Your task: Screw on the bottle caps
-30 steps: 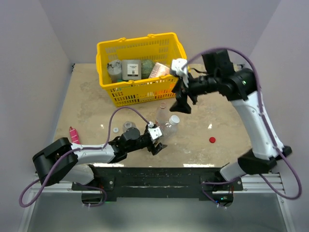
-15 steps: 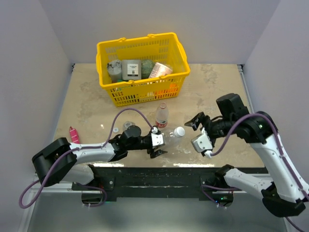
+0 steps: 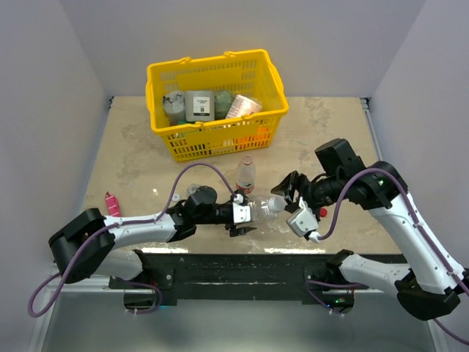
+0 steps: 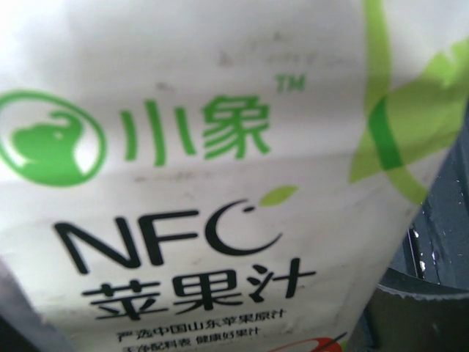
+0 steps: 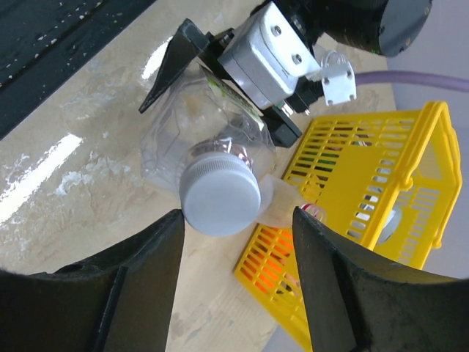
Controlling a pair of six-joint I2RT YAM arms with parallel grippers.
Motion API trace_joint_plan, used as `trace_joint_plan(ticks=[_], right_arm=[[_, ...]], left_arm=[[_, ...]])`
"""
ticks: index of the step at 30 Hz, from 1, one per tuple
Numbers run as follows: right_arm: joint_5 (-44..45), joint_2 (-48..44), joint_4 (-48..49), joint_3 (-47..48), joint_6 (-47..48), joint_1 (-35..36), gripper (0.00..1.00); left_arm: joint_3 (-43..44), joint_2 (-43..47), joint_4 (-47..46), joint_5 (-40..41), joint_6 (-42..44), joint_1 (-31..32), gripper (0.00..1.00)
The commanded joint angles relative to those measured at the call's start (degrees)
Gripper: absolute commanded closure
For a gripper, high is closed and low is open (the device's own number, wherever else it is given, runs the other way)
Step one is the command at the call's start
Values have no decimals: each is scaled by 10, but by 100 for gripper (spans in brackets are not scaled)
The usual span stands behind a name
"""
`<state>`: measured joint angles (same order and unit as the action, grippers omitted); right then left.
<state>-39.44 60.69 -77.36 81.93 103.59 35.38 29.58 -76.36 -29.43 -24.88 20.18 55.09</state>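
**newbie:** Left gripper (image 3: pixel 238 216) is clamped on the clear plastic bottle with the white-and-green label (image 5: pixel 183 132), which is tilted but roughly upright. Any tips?

**oldhand:** The round white plastic cap (image 5: pixel 220 196) sits on its neck, and the right gripper (image 3: pixel 284 200) gapes wide around it. I'd centre, pinch squarely, then twist.

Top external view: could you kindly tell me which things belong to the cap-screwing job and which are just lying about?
Job: clear plastic bottle held by the left gripper; white round screw cap at its neck; slim red-labelled clear bottle, upright; small red plastic cap.

Lying about: yellow plastic basket of goods; pink tube.
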Motion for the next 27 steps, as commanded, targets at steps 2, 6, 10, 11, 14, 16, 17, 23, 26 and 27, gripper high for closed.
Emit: trace_joint_plan(ticks=[2, 6, 10, 11, 14, 16, 17, 23, 26, 27], right_arm=[[1, -4, -44, -12, 7, 40, 42], [11, 6, -44, -9, -7, 58, 51], [33, 25, -44, -2, -30, 72, 69], [38, 31, -44, 2, -56, 76, 74], [48, 85, -43, 30, -181, 76, 100], [47, 122, -41, 72, -284, 72, 100], [41, 159, -42, 85, -383, 58, 100], [11, 215, -41, 104, -628, 25, 100], [16, 231, -37, 93, -737, -4, 100], [14, 233, -18, 87, -771, -14, 100]], left_arm=[[26, -4, -14, -5, 21, -2, 100], [27, -5, -13, -1, 29, -2, 100], [27, -5, -18, 10, 42, -2, 100], [25, -5, -23, 15, 43, -2, 100], [6, 0, -81, 75, 31, -2, 100], [0, 0, -121, 134, 8, 2, 100], [-6, -2, -136, 149, -10, 4, 100], [20, -24, -167, 262, -95, 16, 100], [35, -34, -155, 315, -149, 19, 100], [39, -39, -148, 341, -165, 18, 100]])
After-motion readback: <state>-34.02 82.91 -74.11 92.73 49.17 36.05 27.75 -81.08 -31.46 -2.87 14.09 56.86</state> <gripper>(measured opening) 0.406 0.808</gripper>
